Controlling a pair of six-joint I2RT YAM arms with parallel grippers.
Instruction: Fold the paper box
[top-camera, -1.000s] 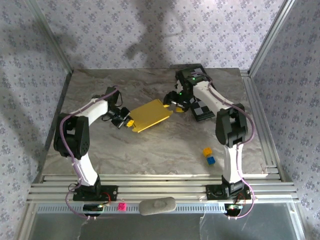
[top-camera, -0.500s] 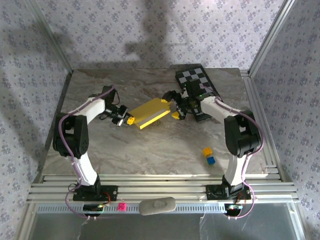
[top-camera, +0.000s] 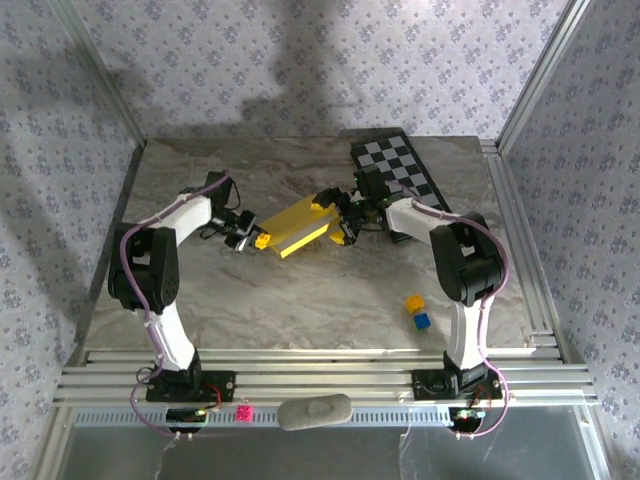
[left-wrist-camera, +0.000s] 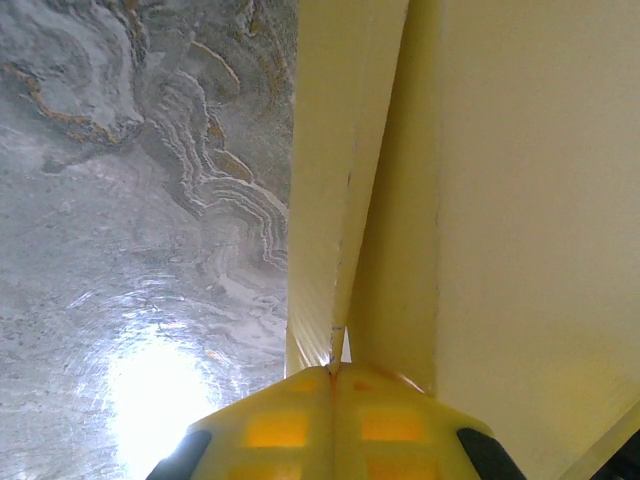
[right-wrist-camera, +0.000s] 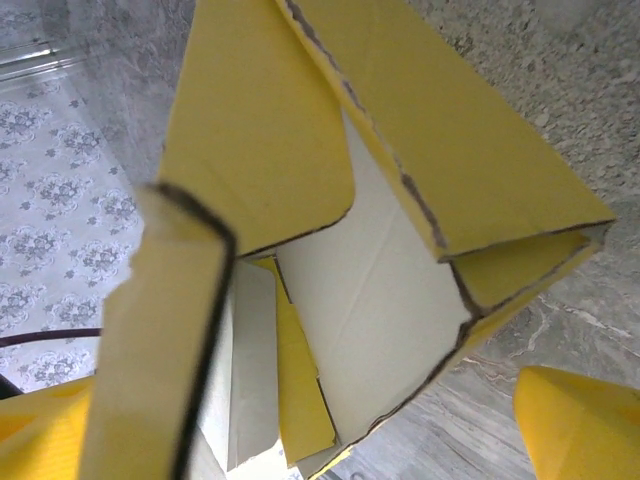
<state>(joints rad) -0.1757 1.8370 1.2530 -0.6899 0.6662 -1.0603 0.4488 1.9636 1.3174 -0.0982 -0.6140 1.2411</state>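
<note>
Probably the paper box (top-camera: 297, 227) is light and thin. Its cardboard should bend along the creases but crush under a hard squeeze, so a flap edge or a corner seems the best place to hold. It lies in the middle of the table (top-camera: 300, 310), between both arms. The left gripper (top-camera: 252, 240) reaches in low, its fingers pressed together on the box's left edge. The right gripper (top-camera: 338, 214) faces the open right end — fingers spread wide on either side, not closed on it.

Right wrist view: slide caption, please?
Open end of the paper box, whitish inside, flaps loose, framed by the open right end effector over marble table.
</note>
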